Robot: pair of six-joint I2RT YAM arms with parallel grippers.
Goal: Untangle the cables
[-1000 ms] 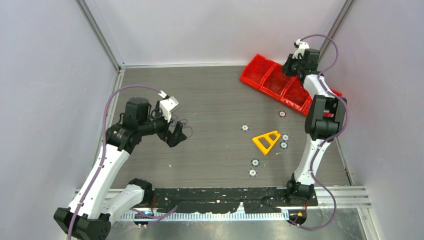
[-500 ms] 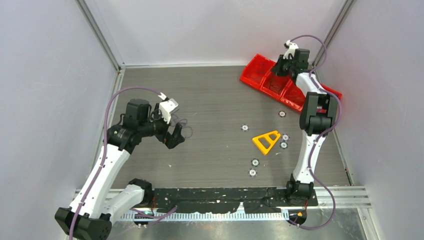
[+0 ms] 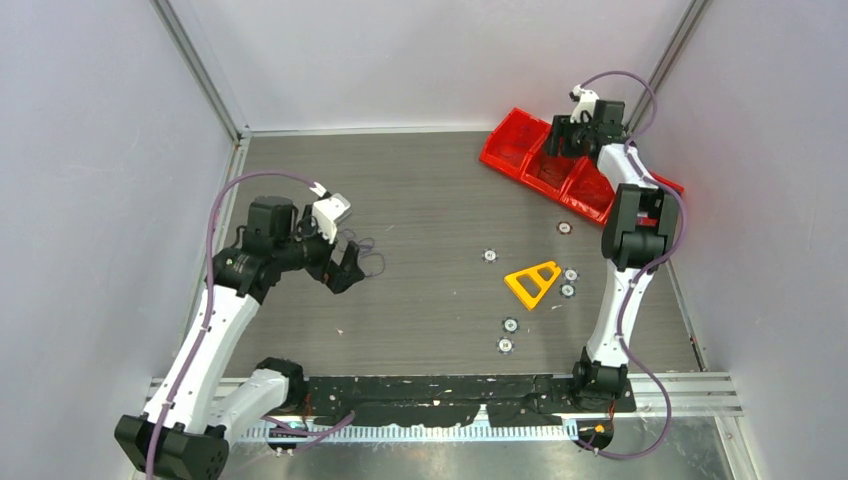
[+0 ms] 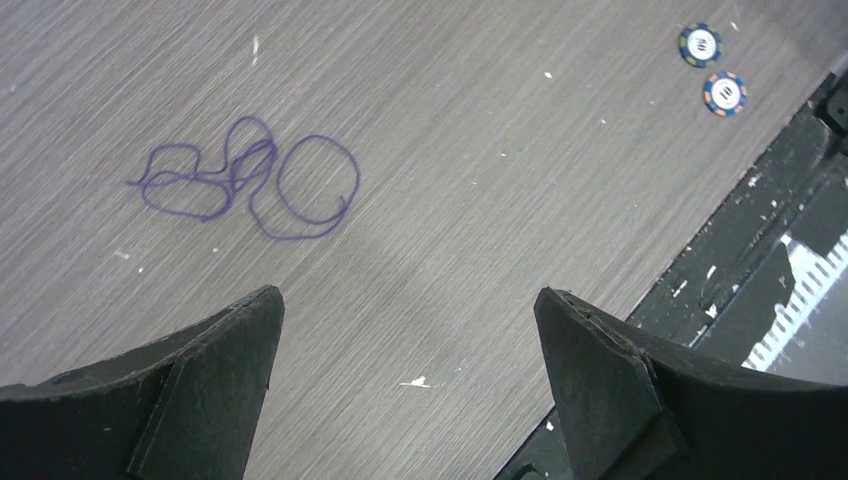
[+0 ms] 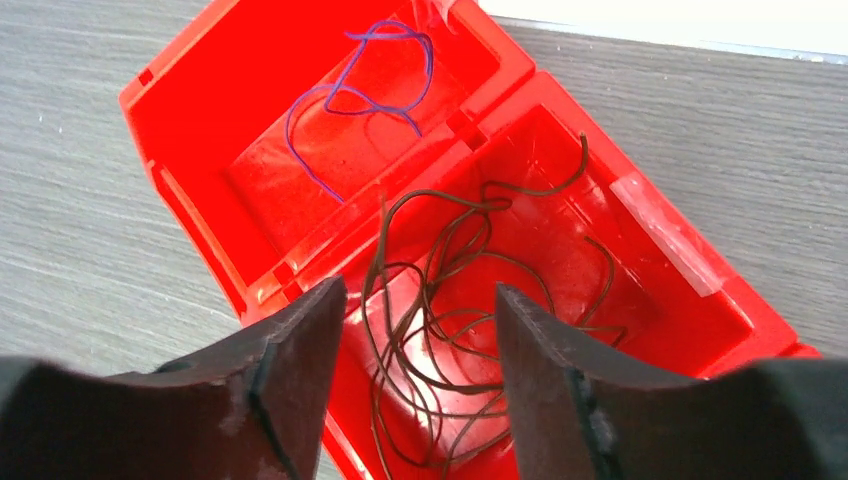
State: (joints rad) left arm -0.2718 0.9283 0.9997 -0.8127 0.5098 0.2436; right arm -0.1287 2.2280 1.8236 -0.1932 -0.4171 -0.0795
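A thin purple cable point(image 4: 250, 180) lies in loose loops on the grey table, ahead and left of my left gripper point(image 4: 410, 310). That gripper is open and holds nothing. From above, the same cable point(image 3: 368, 258) sits just right of the left gripper point(image 3: 345, 268). My right gripper point(image 5: 418, 288) hangs open above a red bin point(image 5: 165, 55). A curly dark brown cable point(image 5: 470, 250) lies in the compartment under its fingers. A blue-purple cable point(image 5: 370, 95) lies in the compartment beyond. From above, the right gripper point(image 3: 560, 138) is over the bin point(image 3: 505, 150) at the back right.
A yellow triangular piece point(image 3: 532, 282) lies right of centre. Several poker chips are scattered around it, such as one point(image 3: 490, 256) to its left and another point(image 3: 505, 345) nearer me. Two chips point(image 4: 712, 68) show in the left wrist view. Black tape point(image 3: 450, 400) lines the near edge.
The right arm has moved down slightly over the red bin and its jaws have gone from shut to open. The left arm has shifted only slightly.
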